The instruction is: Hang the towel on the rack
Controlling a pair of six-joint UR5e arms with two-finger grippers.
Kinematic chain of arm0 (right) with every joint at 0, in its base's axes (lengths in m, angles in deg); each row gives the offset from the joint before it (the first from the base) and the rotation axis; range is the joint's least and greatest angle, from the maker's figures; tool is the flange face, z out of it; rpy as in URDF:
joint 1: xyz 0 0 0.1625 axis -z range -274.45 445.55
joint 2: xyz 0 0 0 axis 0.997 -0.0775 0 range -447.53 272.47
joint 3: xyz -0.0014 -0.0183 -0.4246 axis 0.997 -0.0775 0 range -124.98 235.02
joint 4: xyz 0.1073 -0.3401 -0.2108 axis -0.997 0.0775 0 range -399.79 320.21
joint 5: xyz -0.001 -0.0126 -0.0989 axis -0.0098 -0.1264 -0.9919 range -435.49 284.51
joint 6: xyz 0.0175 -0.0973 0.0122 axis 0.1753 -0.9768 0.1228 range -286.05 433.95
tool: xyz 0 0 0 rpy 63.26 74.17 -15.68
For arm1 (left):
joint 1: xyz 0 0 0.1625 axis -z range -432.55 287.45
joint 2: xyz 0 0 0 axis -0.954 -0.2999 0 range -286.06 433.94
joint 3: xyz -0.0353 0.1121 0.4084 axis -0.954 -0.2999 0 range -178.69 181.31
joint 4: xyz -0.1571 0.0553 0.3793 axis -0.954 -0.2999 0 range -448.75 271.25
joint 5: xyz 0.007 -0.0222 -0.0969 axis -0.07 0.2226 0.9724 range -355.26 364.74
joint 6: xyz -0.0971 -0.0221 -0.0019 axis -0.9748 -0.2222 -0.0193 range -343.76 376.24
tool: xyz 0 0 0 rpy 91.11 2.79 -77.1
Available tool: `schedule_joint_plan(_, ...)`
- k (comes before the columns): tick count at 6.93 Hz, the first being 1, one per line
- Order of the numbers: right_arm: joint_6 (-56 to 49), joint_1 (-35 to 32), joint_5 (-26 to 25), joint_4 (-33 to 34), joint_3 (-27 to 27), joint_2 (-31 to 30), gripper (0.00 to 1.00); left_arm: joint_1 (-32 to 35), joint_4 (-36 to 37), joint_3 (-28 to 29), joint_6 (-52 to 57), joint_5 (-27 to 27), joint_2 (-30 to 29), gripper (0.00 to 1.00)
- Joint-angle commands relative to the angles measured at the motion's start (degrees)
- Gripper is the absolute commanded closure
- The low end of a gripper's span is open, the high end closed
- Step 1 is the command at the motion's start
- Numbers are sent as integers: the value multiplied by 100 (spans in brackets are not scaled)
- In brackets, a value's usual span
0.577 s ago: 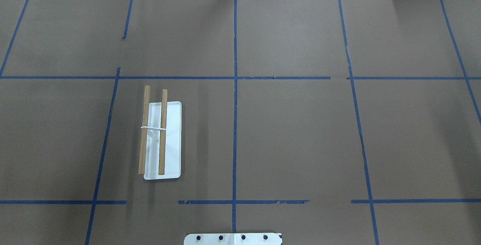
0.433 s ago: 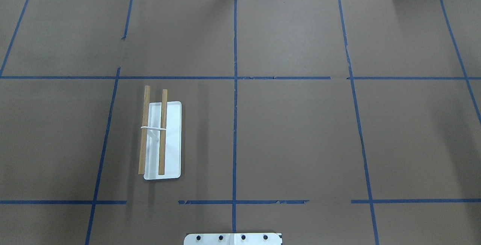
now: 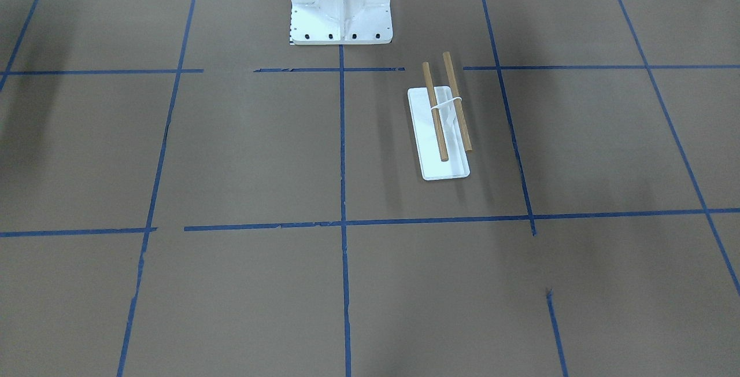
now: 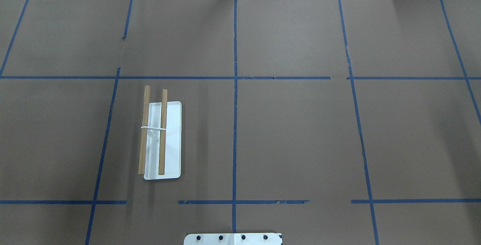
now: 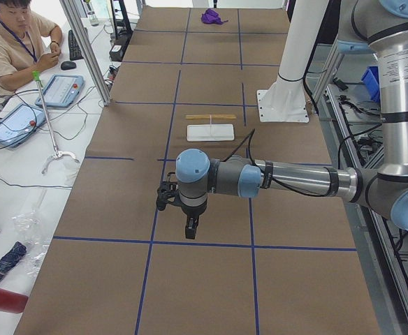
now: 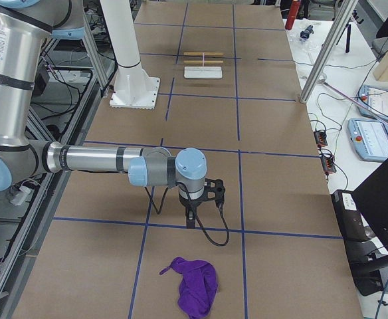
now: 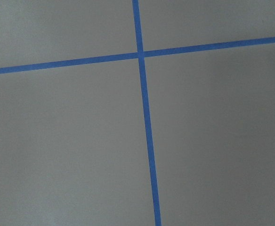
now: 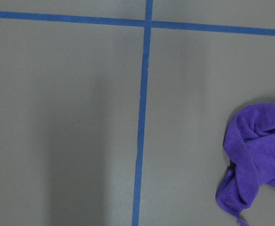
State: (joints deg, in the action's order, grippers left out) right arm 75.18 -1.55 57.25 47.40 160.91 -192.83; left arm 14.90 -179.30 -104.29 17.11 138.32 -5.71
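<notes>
The rack (image 4: pixel 172 139) stands on the brown table, left of centre in the overhead view: a white flat base with two bare wooden rods. It also shows in the front view (image 3: pixel 452 170). The purple towel (image 6: pixel 195 284) lies crumpled on the table at the robot's right end. It shows at the right edge of the right wrist view (image 8: pixel 257 155) and far off in the left side view (image 5: pixel 213 17). My right gripper (image 6: pixel 191 219) hangs well above the table, short of the towel. My left gripper (image 5: pixel 187 227) hangs over the table's left end. I cannot tell whether either is open.
The large white bolted pedestal (image 3: pixel 341 1) stands at the robot's edge of the table. Blue tape lines cross the brown cover. An operator (image 5: pixel 15 42) sits beside the table, with tablets and cables on the side bench.
</notes>
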Motion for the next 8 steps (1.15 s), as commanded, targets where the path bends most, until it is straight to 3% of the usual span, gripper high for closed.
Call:
schedule_joint_plan(1, 35, 9, -64, 60, 151, 262, 0, 0, -599, -40, -8, 2, -7, 0)
schedule_joint_plan(4, 26, 0, -38, -96, 239, 800, 0, 9, -2766, 74, -51, -16, 46, 0)
schedule_joint_plan(6, 70, 70, 15, -1165, 284, 801, 0, -9, -4367, 468, -69, -16, -129, 0)
schedule_joint_plan(8, -79, 70, -89, -1380, 39, 339, 0, -18, -4951, 846, -43, 342, -341, 0)
